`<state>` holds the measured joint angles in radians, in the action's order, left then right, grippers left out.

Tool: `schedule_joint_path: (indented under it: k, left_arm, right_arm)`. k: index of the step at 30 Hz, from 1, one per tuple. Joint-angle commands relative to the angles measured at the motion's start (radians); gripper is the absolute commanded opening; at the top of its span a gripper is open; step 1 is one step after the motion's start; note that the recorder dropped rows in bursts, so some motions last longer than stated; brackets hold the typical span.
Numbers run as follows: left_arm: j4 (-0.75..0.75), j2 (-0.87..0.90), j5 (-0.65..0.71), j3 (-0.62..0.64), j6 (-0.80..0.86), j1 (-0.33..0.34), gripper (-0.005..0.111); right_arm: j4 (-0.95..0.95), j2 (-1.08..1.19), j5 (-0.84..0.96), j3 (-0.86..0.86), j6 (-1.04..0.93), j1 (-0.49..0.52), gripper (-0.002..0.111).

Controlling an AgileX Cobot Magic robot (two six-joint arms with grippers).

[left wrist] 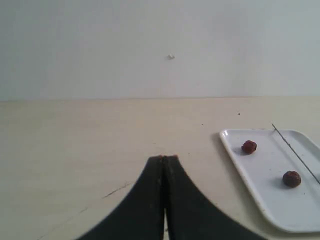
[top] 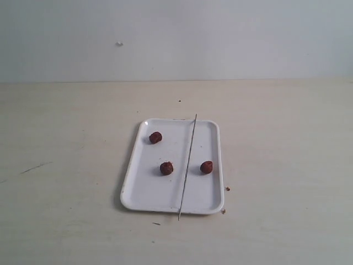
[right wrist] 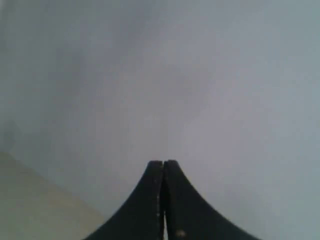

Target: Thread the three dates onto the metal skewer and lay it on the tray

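tray [top: 144,194] on tabletop [top: 66,165]; metal skewer [top: 188,165] lengthwise across it, near tip past rim | exterior view: first date [top: 155,137], second date [top: 166,168] left of skewer; third date [top: 206,167] right; all on tray, none touching it | left gripper [left wrist: 165,158] jaws pressed together, empty; right gripper [right wrist: 163,162] likewise

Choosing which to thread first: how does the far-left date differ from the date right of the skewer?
The far-left date lies left of the metal skewer; the right date lies right of it. The far-left date sits near the far end of the tray, well clear of the skewer; the right date sits midway, closer to it. Both are dark red-brown, similar-sized, loose, unthreaded.
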<state>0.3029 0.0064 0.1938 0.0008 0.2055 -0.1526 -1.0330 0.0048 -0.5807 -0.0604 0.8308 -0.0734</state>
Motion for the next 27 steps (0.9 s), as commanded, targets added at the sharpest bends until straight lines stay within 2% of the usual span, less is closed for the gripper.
schedule_joint_path:
  k: [1, 4, 5, 8, 12, 14, 17, 20, 27]
  left_arm:
    - [-0.002, -0.006, 0.003, -0.001, 0.0, 0.003, 0.0]
    - [-0.002, -0.006, 0.003, -0.001, 0.0, 0.003, 0.0]
    - [-0.002, -0.006, 0.003, -0.001, 0.0, 0.003, 0.0]
    - [-0.002, -0.006, 0.003, -0.001, 0.0, 0.003, 0.0]
    - [-0.002, -0.006, 0.003, -0.001, 0.0, 0.003, 0.0]
    - [-0.002, -0.006, 0.003, -0.001, 0.0, 0.003, 0.0]
    - [-0.002, -0.006, 0.003, -0.001, 0.0, 0.003, 0.0]
    - [-0.002, -0.006, 0.003, -0.001, 0.0, 0.003, 0.0]
    - [-0.002, -0.006, 0.003, -0.001, 0.0, 0.003, 0.0]
  right_arm:
    - [0.207, -0.005, 0.031, 0.003, 0.85, 0.004, 0.0]
    - [0.254, -0.005, 0.104, 0.003, 1.11, 0.004, 0.0]
    - [0.303, -0.005, 0.111, 0.003, 1.139, 0.004, 0.0]
    - [0.436, -0.005, 0.131, 0.003, 1.113, 0.004, 0.0]
    - [0.618, -0.005, 0.383, 0.003, 1.002, 0.004, 0.0]
    - [0.603, -0.005, 0.43, 0.003, 0.941, 0.004, 0.0]
    - [0.586, 0.031, 0.445, -0.01, 0.748, 0.004, 0.0]
    - [0.583, 0.162, 0.531, -0.111, 0.508, 0.004, 0.0]
    - [0.601, 0.773, 0.933, -0.682, -0.219, 0.004, 0.0]
